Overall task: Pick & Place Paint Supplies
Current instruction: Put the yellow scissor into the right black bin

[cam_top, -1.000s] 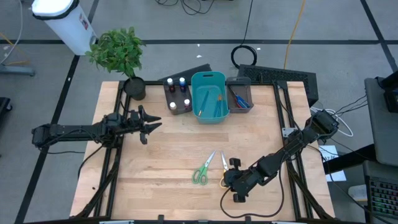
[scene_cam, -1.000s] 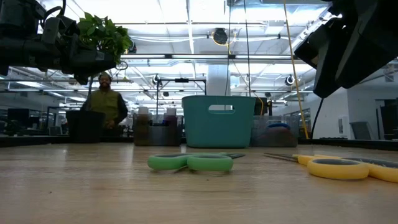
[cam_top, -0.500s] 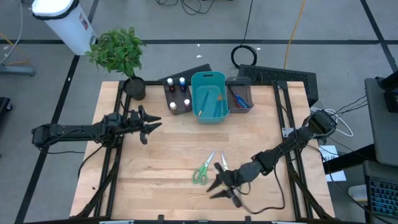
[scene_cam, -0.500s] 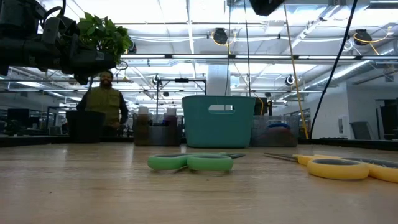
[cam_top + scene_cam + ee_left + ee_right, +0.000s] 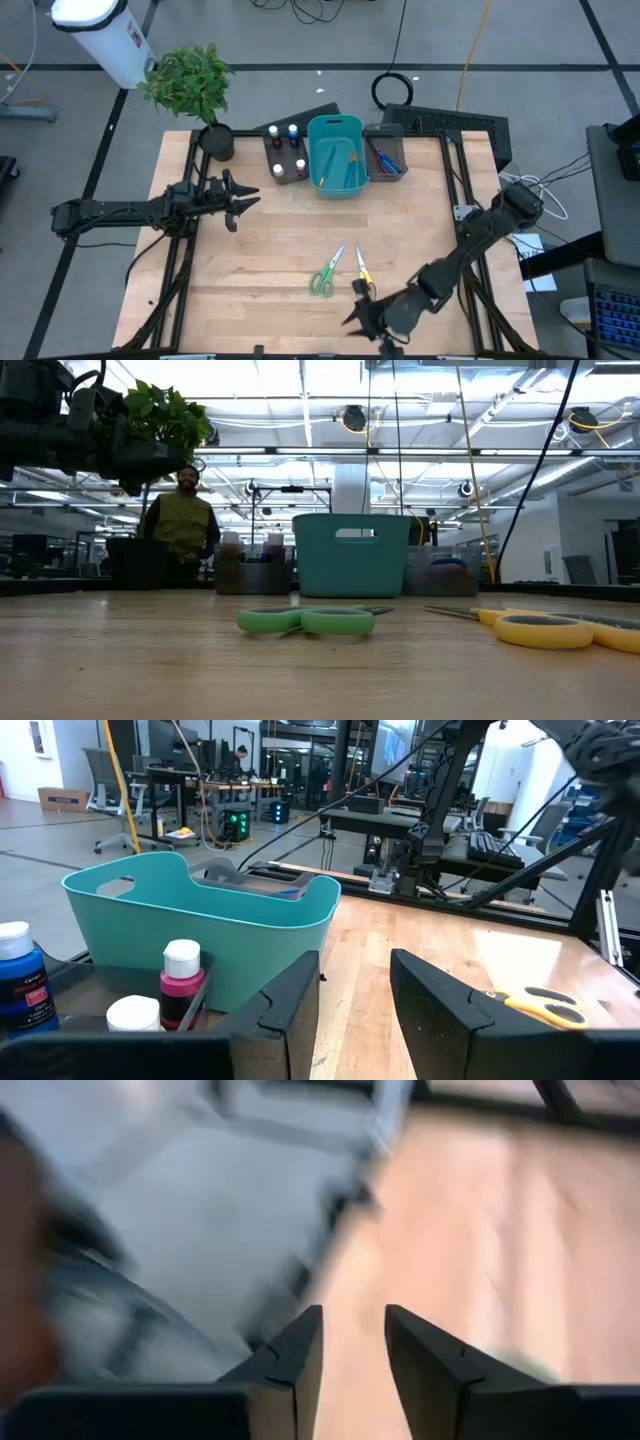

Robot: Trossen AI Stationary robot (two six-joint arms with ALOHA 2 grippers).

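Green-handled scissors (image 5: 324, 276) and yellow-handled scissors (image 5: 359, 272) lie flat on the wooden table near its front middle; the low view shows the green pair (image 5: 305, 622) and the yellow pair (image 5: 545, 630). My right gripper (image 5: 358, 316) hovers open just nearer than the yellow handles, by the table's near edge, nothing between its fingers (image 5: 353, 1350). My left gripper (image 5: 245, 203) waits open at the table's left, level, above the wood (image 5: 355, 990). Small capped bottles (image 5: 284, 150) stand in a dark grey bin. Thin brushes (image 5: 350, 162) lie in the teal bin (image 5: 335, 128).
A second dark grey bin (image 5: 386, 155) right of the teal one holds blue and red scissors. A potted plant (image 5: 214, 140) stands at the far left corner. A person (image 5: 185, 520) stands beyond the table. Bare wood lies between the bins and the scissors.
My right gripper has risen from beside the yellow scissors' handles, swung toward the table's near edge and turned about, leaving the low view. Both scissors lie where they were. The person behind the table has stepped a little to the right.
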